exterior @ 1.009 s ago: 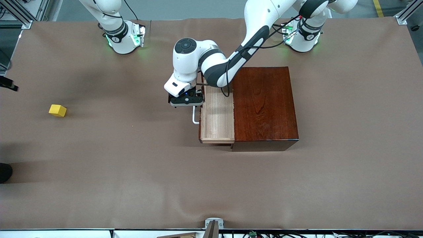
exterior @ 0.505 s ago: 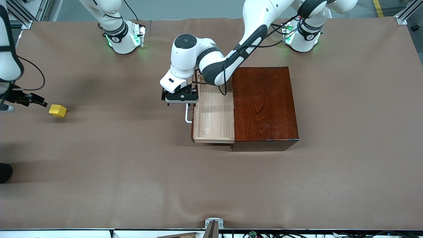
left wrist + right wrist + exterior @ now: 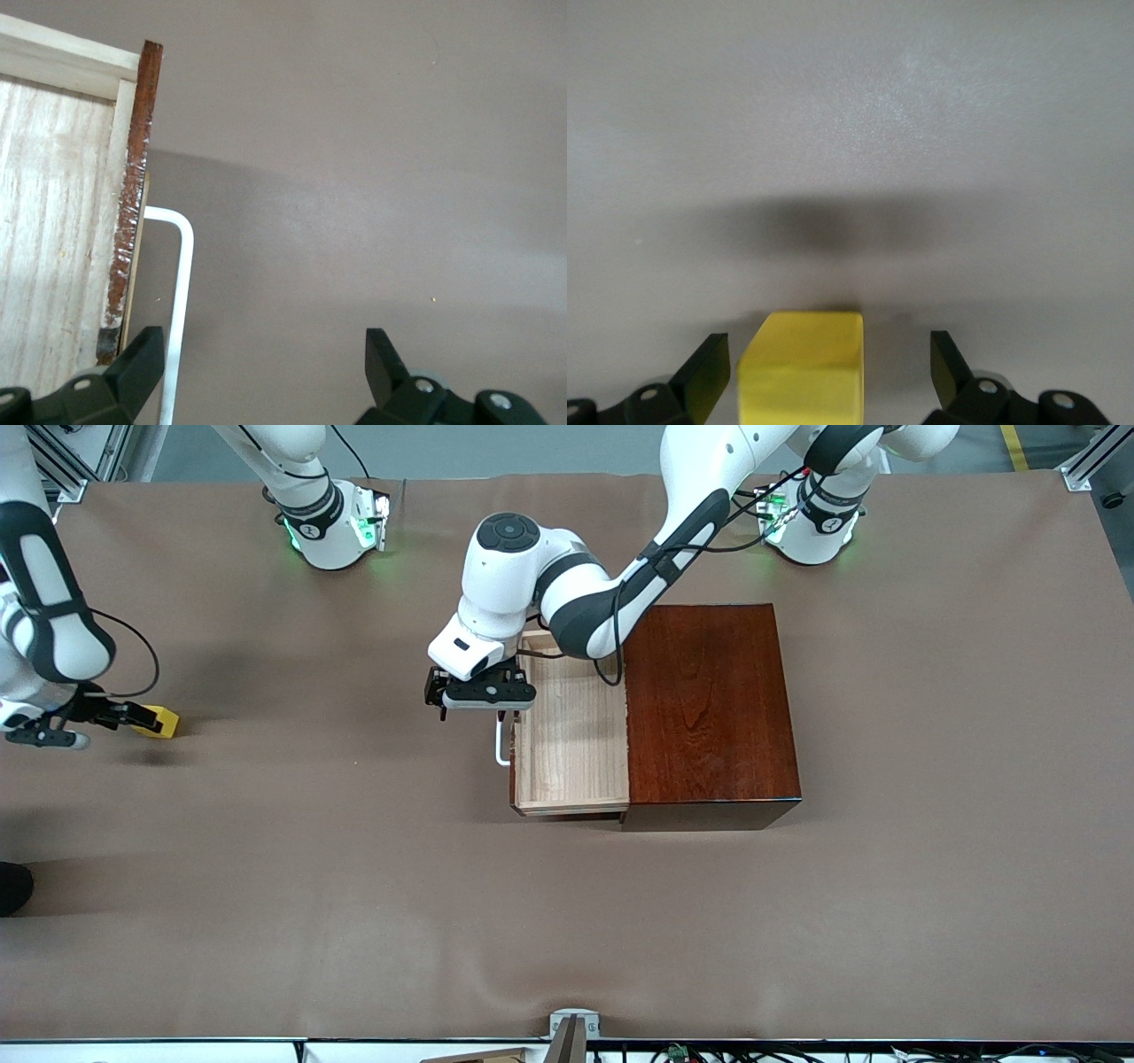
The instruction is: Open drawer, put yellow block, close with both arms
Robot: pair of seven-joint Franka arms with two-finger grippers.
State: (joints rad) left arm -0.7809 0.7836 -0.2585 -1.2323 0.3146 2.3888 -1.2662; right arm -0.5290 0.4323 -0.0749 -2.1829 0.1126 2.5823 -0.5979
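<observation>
Drawer [image 3: 571, 735]: pulled out of the red-brown box [image 3: 709, 708] toward the right arm's end of the table; pale wood tray, nothing in it. Box sits mid-table, nearer the edge where the arm bases stand.
Handle [image 3: 501, 742]: white U-bar on the drawer's dark front; in the left wrist view [image 3: 182, 292] it runs just beside 1 finger, not clamped.
L gripper [image 3: 479, 693]: over the handle end of the drawer front; jaws spread wide, holding nothing. Handle lies by 1 finger [image 3: 133, 367], the rest of the gap is over bare table.
Yellow block [image 3: 161, 722]: on the table [image 3: 354, 886] near the edge at the right arm's end, well apart from the drawer.
R gripper [image 3: 106, 719]: low at the block; jaws wide open w/ the block [image 3: 802, 363] between the 2 fingers [image 3: 704, 367], closer to 1 of them. Contact: can't tell.
</observation>
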